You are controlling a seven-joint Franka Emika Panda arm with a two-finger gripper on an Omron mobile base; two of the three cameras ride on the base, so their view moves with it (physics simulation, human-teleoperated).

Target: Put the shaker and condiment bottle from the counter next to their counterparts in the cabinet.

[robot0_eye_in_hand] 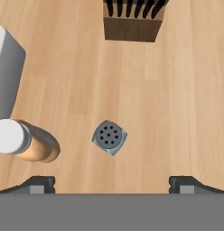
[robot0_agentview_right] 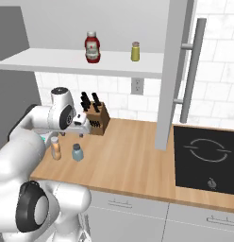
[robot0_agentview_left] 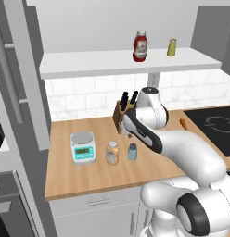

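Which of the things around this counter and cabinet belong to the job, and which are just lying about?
Belong to the job:
shaker
condiment bottle
counter
ketchup bottle
yellow shaker
cabinet shelf

Just lying about:
knife block
kitchen scale
cooktop

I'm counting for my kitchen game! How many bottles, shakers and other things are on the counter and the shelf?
Bottles: 2, the condiment bottle and the red ketchup bottle
Shakers: 2, the blue-grey shaker and the yellow shaker
Kitchen scale: 1
Knife block: 1
Total: 6
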